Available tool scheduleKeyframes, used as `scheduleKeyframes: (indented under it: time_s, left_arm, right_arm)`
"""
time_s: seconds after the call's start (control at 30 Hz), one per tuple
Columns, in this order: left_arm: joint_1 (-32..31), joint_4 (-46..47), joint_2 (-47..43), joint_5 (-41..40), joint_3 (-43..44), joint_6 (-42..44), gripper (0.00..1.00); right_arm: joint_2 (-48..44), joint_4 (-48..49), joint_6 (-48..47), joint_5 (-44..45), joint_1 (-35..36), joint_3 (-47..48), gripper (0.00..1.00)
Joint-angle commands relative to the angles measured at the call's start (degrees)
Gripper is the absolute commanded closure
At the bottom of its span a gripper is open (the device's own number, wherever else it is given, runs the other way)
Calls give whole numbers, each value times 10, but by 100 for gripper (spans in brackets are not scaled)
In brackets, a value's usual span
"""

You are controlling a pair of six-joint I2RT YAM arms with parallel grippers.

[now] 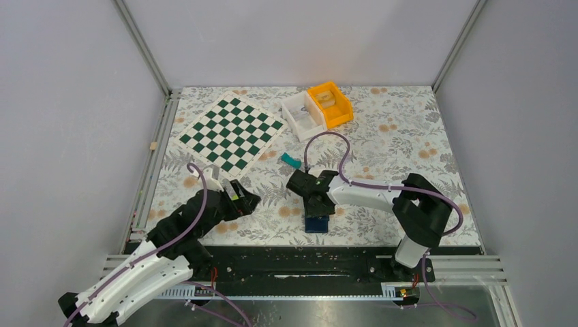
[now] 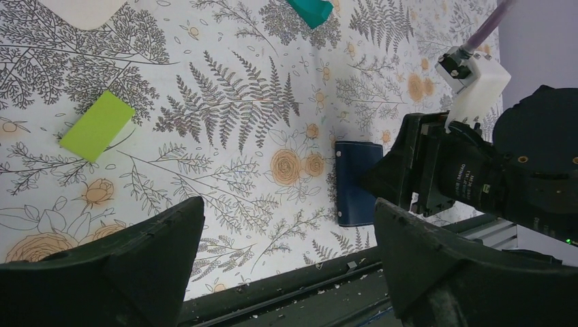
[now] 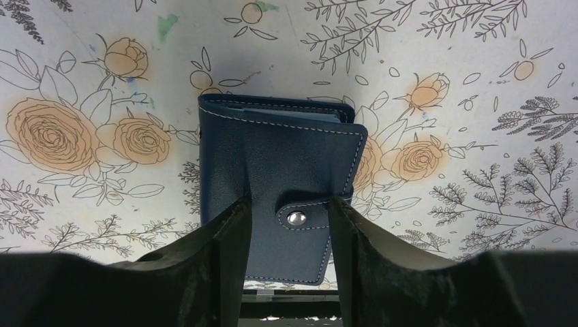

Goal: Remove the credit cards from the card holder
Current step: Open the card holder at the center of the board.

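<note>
I count one card holder, two bins, one chessboard and two little blocks on the flowery worktop. One bin is white and one is orange, side by side at 12 o'clock. The teal block sits near the middle. The lime green block lies close by my left arm at 8 o'clock. I cannot count the credit cards, because the card holder is folded shut. It is dark navy blue with pale stitching round its edges. A short tab with a shiny silver snap holds it closed. A pale blue strip peeks out along its far edge, and I cannot tell if that is a card. The card holder lies flat at 6 o'clock on the worktop, near the front edge. My right fingers are right over it, coming in from 6 o'clock in the right wrist view. They stand partly apart, with the snap tab between them, one at 9 o'clock of the snap and one at 3 o'clock. They hold nothing. My left fingers are spread wide and grip nothing, and the card holder lies well apart from them, at about 3 o'clock.
</note>
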Motion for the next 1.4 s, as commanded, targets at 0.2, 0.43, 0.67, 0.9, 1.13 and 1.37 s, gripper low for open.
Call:
scheduleKeyframes:
  time_s: [0.2,0.43,0.67,0.9,1.13,1.37]
  left_arm:
    - [-1,10,15,11,-3,-7,7]
    - [-1,13,41,14,11,-9,8]
    - [-1,36,90,50,14,3,8]
    - [-1,67,124,95,6,-9,9]
    - [-1,54,100,67,7,-12,9]
    - [-1,46,93,71,2,-9,9]
  right_arm:
    - [17,-11,19,27,8,1,65]
    - [-20,5,15,23,8,-14,95]
    - [-89,86,-10,-8,8,-56,100]
    - [-117,77,-5,8,8,-62,93]
    - [-104,20,67,12,13,-54,55]
    - [-69,3,75,27,18,-31,50]
